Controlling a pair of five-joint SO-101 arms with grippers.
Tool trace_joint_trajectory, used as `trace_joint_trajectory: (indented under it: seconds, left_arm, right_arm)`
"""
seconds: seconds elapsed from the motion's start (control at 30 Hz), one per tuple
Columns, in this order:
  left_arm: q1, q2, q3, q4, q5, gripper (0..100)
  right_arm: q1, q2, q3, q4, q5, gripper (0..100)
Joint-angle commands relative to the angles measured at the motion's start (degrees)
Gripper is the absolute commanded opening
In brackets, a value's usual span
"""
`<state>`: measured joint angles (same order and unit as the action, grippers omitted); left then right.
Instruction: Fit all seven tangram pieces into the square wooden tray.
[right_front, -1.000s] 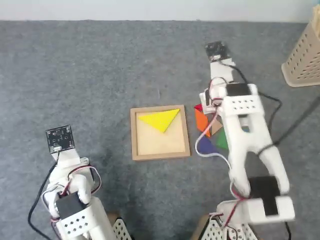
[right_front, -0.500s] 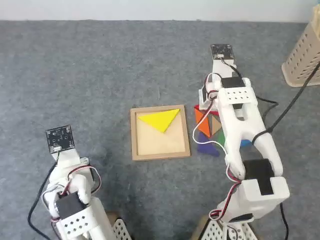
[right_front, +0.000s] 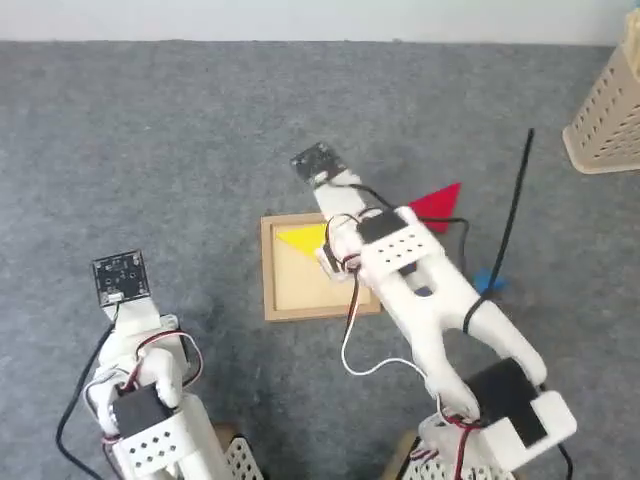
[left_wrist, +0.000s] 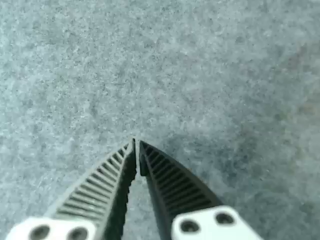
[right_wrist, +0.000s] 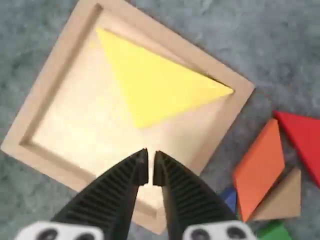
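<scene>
Both arms' jaws clenched empty, we judged the thin, stiff, light orange parallelogram piece (right_wrist: 259, 167) best pinched by its edges.

Tray (right_wrist: 51, 75) floor lies open beside the yellow triangle (right_wrist: 156, 82). Right arm (right_front: 420, 290) overhangs one tray corner. Loose pieces (right_wrist: 260, 167) crowd the tray's right side.

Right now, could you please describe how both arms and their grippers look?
The left arm and right arm are white shells with black motors and red, white and black cables. The left gripper and right gripper have dark grey, ribbed fingers.
</scene>
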<state>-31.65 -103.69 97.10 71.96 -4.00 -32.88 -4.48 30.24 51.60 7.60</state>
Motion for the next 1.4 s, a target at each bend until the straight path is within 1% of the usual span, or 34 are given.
trace_joint_trajectory:
  seconds: [0.0, 0.17, 0.3, 0.77, 0.9, 1.03, 1.2, 1.3, 1.37]
  left_arm:
    - [0.1, -0.2, -0.5, 0.2, 0.5, 1]
    - [0.1, -0.2, -0.5, 0.2, 0.5, 1]
    - [0.1, -0.2, -0.5, 0.2, 0.5, 1]
    - [0.1, -0.2, -0.5, 0.2, 0.5, 1]
    - [0.1, -0.2, -0.5, 0.2, 0.5, 1]
    - [0.1, -0.2, -0.5, 0.2, 0.5, 1]
    - [0.1, -0.2, -0.5, 0.2, 0.5, 1]
    - [0.1, -0.2, -0.5, 0.2, 0.5, 1]
    - [0.1, -0.2, -0.5, 0.2, 0.5, 1]
  right_arm:
    - [-0.9, -1.8, -0.3, -2.9, 1.4, 2.0]
    - [-0.8, 0.7, -0.4, -6.5, 1.4, 2.3]
    - [-0.8, 3.6, -1.6, -7.6, 1.4, 2.4]
    - [-0.7, 18.0, -12.3, -8.0, 1.0, 2.4]
    - [-0.6, 19.4, -13.7, -7.5, 1.0, 2.4]
    - [-0.5, 15.7, -12.9, -5.6, 0.9, 2.4]
    - [-0.5, 6.7, -8.2, -4.6, 0.9, 2.4]
    - [1.5, 0.1, -5.2, -3.4, 1.3, 2.4]
    - [4.2, -4.3, -4.6, -1.4, 1.4, 2.4]
